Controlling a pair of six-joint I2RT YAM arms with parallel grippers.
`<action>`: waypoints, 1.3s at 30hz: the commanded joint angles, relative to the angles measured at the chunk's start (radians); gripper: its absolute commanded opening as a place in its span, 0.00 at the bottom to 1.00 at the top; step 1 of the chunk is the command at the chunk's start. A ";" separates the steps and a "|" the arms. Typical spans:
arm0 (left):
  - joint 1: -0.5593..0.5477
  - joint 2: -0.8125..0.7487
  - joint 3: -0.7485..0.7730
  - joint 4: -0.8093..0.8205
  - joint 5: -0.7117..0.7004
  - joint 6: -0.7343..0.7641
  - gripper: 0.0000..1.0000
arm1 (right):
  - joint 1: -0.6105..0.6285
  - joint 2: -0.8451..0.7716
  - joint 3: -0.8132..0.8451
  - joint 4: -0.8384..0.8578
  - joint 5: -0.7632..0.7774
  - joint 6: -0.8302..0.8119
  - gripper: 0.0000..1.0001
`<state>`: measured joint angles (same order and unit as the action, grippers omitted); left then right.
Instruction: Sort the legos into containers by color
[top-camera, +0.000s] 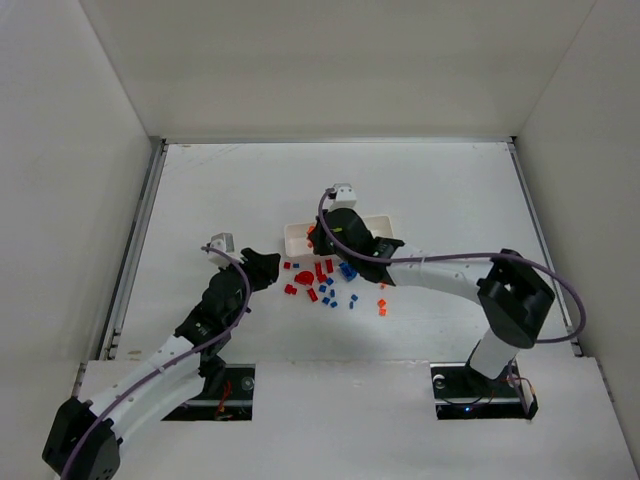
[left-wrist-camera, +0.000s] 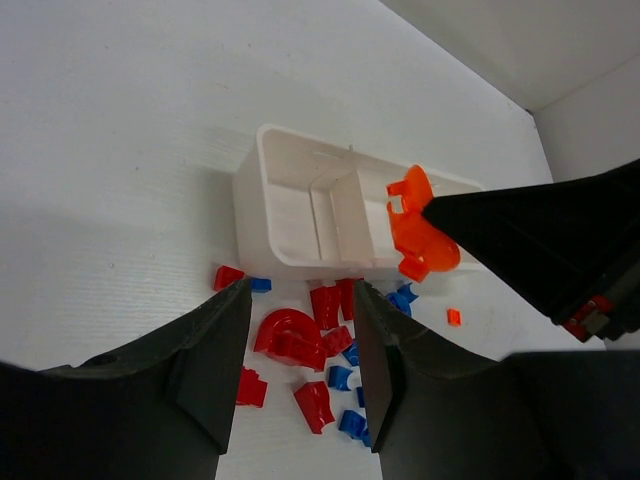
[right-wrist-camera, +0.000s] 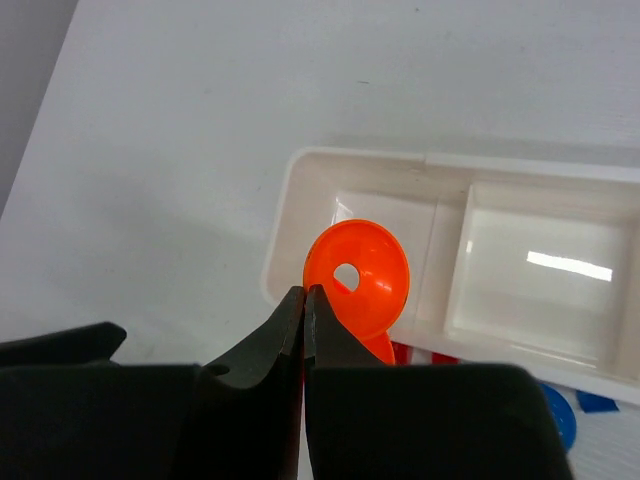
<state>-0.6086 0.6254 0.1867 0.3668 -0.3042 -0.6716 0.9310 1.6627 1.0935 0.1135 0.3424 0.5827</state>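
Observation:
My right gripper (right-wrist-camera: 304, 292) is shut on the edge of a bright orange round lego (right-wrist-camera: 365, 270) with a hole in it. It holds this piece over the left end compartment of the white containers tray (right-wrist-camera: 360, 157). The left wrist view shows the same orange piece (left-wrist-camera: 415, 225) at the tray's (left-wrist-camera: 270, 200) near wall. Red and blue legos (top-camera: 315, 280) lie scattered in front of the tray. My left gripper (left-wrist-camera: 300, 290) stands part open to the left of them, well above the table, a red arch piece (left-wrist-camera: 285, 335) showing between its fingers, nothing gripped.
Small orange bits (top-camera: 381, 305) lie to the right of the pile. A blue disc (right-wrist-camera: 558, 415) sits by the tray's front. White walls enclose the table on three sides. The right arm (top-camera: 450, 270) stretches across behind the pile.

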 joint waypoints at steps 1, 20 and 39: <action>0.007 -0.004 -0.010 0.011 0.020 -0.025 0.42 | 0.007 0.057 0.086 0.093 0.024 0.045 0.03; -0.101 0.069 0.040 -0.181 -0.099 -0.005 0.33 | 0.007 0.144 0.105 0.160 0.070 0.092 0.40; -0.308 0.428 0.120 -0.147 -0.286 0.040 0.43 | 0.200 -0.205 -0.362 0.250 0.220 0.074 0.43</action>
<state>-0.9150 1.0214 0.2584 0.1772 -0.5404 -0.6407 1.0836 1.4963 0.7696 0.3161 0.4976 0.6514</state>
